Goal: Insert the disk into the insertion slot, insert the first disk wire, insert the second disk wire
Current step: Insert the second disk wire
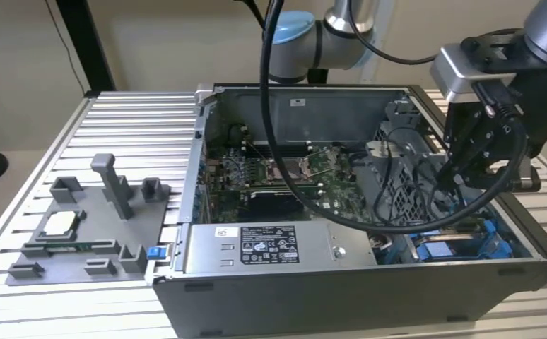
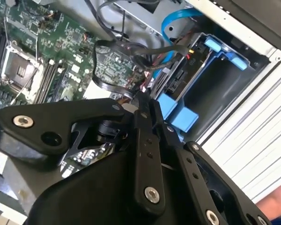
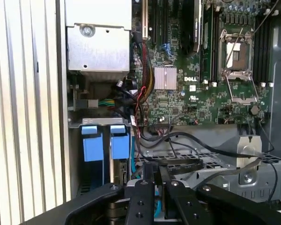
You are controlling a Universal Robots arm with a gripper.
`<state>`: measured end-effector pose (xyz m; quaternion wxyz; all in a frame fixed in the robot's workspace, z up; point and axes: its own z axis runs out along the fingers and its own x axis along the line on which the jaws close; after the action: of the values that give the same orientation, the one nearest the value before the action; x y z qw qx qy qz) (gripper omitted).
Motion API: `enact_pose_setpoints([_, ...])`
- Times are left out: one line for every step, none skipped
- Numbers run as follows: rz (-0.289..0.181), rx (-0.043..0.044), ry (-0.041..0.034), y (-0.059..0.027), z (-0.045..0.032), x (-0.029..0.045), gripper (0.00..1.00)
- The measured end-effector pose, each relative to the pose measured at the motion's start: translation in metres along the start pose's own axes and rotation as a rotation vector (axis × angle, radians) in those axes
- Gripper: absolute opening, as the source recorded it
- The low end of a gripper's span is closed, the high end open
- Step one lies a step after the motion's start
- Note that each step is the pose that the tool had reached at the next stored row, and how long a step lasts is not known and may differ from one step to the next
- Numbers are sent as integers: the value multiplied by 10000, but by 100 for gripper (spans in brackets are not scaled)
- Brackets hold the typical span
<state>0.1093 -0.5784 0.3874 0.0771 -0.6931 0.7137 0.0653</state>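
Black end effector (image 1: 462,173) near insertion slot (image 1: 457,247); white-labelled power-supply box (image 1: 349,251) alongside.

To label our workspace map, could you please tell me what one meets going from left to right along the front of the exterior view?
In order: grey fixture plate → silver power-supply box → insertion slot with its blue rails.
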Motion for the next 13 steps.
enact_pose_setpoints([-5,5,34,0,-3,8,0])
enact_pose_setpoints([-12,5,66,0,-5,18,0])
enact_pose_setpoints([-21,5,98,0,-6,28,0])
enact_pose_setpoints([-31,4,130,0,-8,36,0])
enact_pose_setpoints([-43,4,167,0,-9,45,0])
enact_pose_setpoints([-56,2,203,-1,-10,52,0])
enact_pose_setpoints([-70,0,244,-1,-11,59,0])
enact_pose_setpoints([-84,-2,289,-1,-13,66,0])
enact_pose_setpoints([-99,-3,339,-1,-15,73,0])
enact_pose_setpoints([-112,-4,385,-1,-17,79,0])
enact_pose_setpoints([-127,-6,432,-2,-17,85,0])
enact_pose_setpoints([-136,-7,479,-2,-17,90,0])
enact_pose_setpoints([-141,-6,539,-2,-13,93,0])
